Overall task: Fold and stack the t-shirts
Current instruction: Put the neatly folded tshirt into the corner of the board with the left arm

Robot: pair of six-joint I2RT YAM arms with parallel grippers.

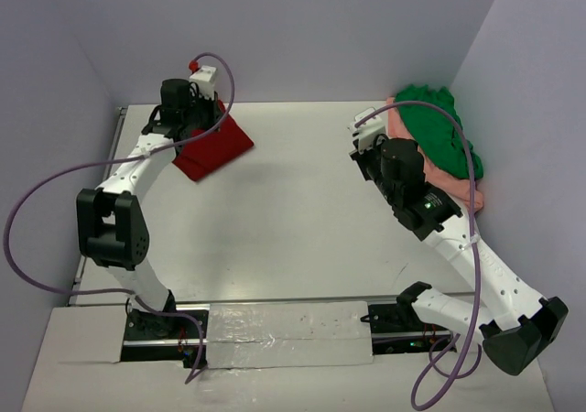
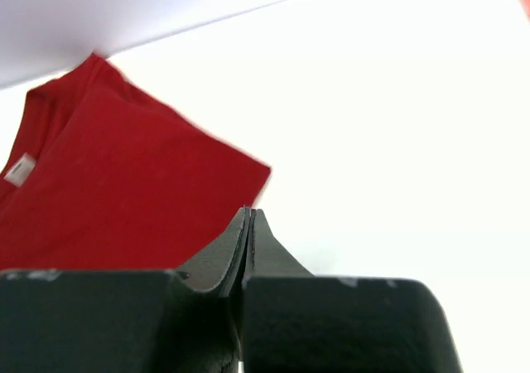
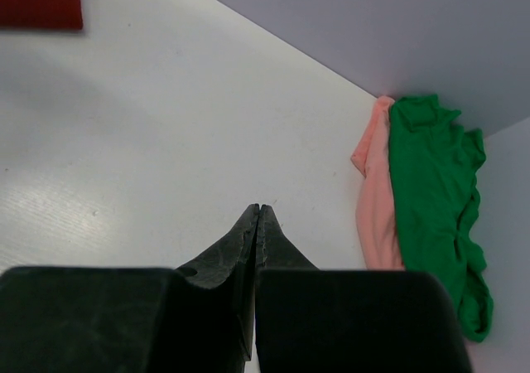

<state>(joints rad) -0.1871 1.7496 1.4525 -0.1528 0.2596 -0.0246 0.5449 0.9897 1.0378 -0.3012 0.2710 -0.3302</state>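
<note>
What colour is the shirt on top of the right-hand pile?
Bright green; the green shirt lies over a pink shirt. The right wrist view shows it best.

Left of the left claw point(image 2: 250, 217), the dark red shirt point(image 2: 124, 182) runs off the view's edge, and its neck label point(image 2: 20, 169) is too small to read. Right of the right claw point(image 3: 258, 211), the green shirt point(image 3: 435, 207) covers most of the salmon pink shirt point(image 3: 377, 199).
</note>
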